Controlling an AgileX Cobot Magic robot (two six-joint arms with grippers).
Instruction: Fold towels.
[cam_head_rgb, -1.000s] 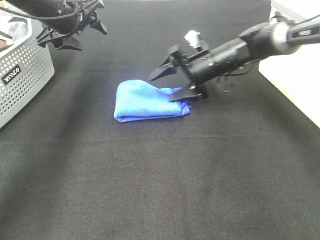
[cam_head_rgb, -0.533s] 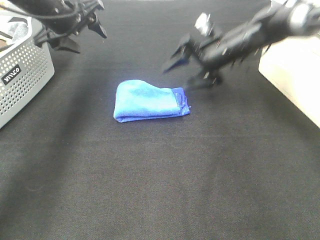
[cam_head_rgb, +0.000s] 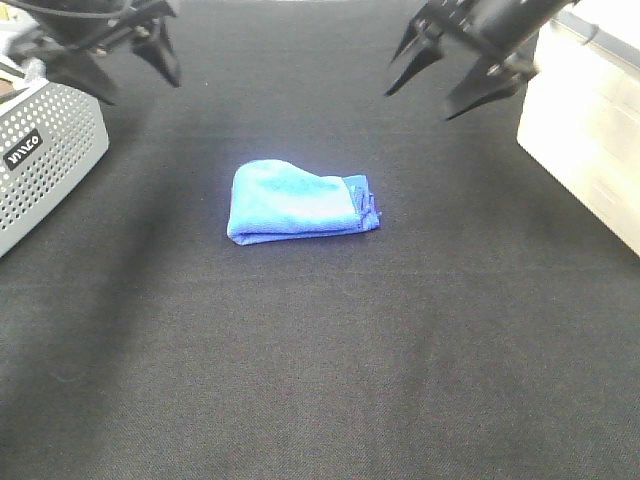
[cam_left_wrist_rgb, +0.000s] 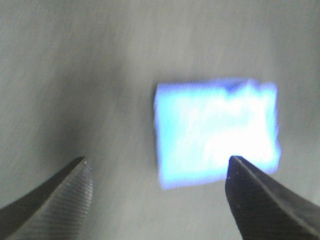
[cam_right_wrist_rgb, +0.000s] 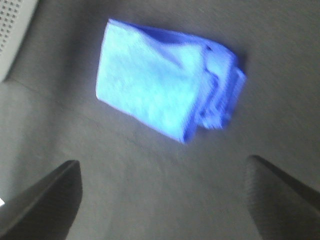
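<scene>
Lying folded into a compact bundle mid-cloth, well apart from both arms, the towel (cam_head_rgb: 300, 203) is released: right gripper (cam_head_rgb: 460, 62) has lifted off its edge within the last second, jaws spread, left gripper (cam_head_rgb: 118, 60) likewise spread and high, so folding looks finished.

Black woven table cover (cam_head_rgb: 330, 380) fills frame. Grey perforated basket (cam_head_rgb: 45, 160) upper left; white box (cam_head_rgb: 585, 150) upper right.

The folded towel (cam_head_rgb: 300, 202) is laid centrally on the table (cam_head_rgb: 320, 380), with the basket (cam_head_rgb: 45, 160) placed at far left, the left gripper (cam_head_rgb: 125, 60) behind-left and the right gripper (cam_head_rgb: 450, 70) behind-right.
</scene>
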